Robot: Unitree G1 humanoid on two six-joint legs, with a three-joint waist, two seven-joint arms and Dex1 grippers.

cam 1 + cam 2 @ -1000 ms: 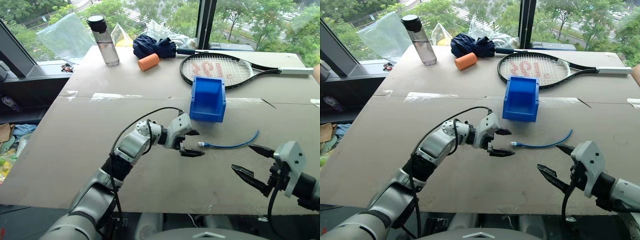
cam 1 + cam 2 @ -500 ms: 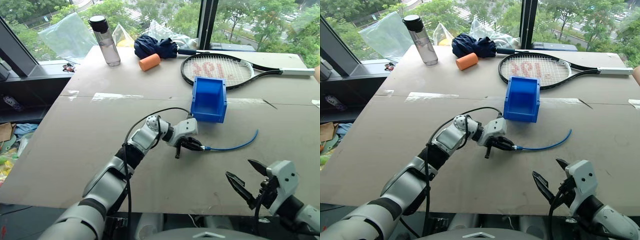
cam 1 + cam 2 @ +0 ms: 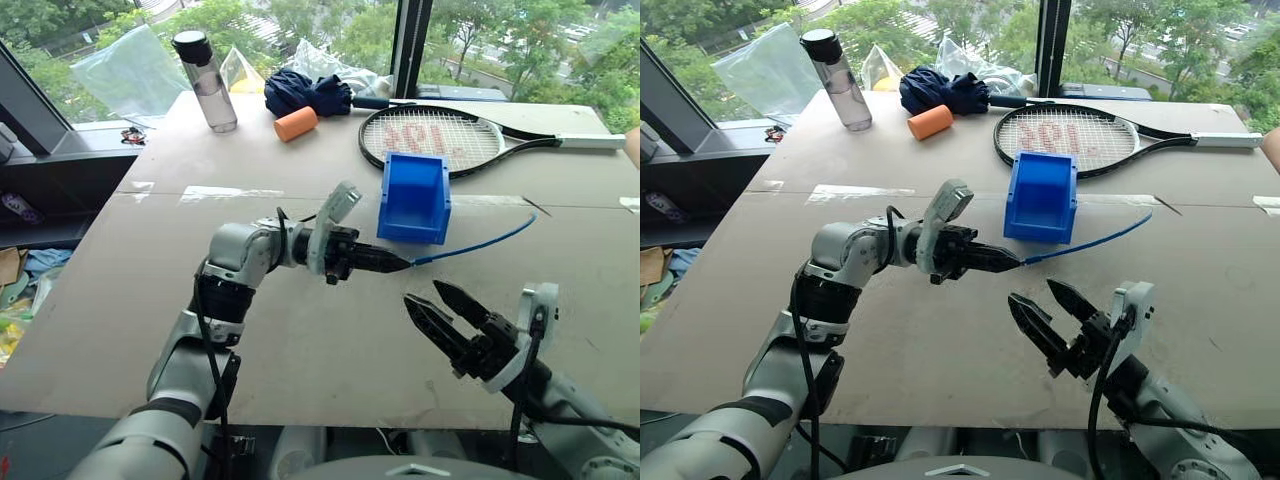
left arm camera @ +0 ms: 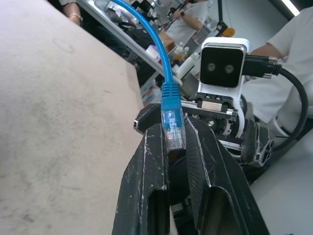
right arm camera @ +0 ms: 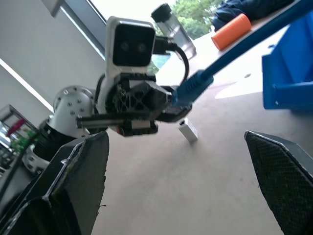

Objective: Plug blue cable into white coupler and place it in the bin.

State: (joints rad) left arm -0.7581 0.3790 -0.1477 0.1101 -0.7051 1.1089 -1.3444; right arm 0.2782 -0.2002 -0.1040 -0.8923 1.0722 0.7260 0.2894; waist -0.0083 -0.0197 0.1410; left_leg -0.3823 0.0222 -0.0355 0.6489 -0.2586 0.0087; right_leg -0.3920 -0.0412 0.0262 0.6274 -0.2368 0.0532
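Holding the thin bright-blue cable [image 3: 470,243] by its plug, left claw [image 3: 385,262] clamped, lifted above tabletop [image 3: 150,260]; right claw [image 3: 445,318] spread, ready to take the cable from left claw, tiny white plastic coupler [image 5: 188,130] lying below.

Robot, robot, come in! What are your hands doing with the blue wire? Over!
Left tool shut on blue cable plug end. Right tool open, holding nothing. White coupler on table. Bin unobstructed.

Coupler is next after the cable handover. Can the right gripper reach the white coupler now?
Probably yes: right gripper is open and empty; white coupler stands uncovered on the table, though left gripper hangs near it.
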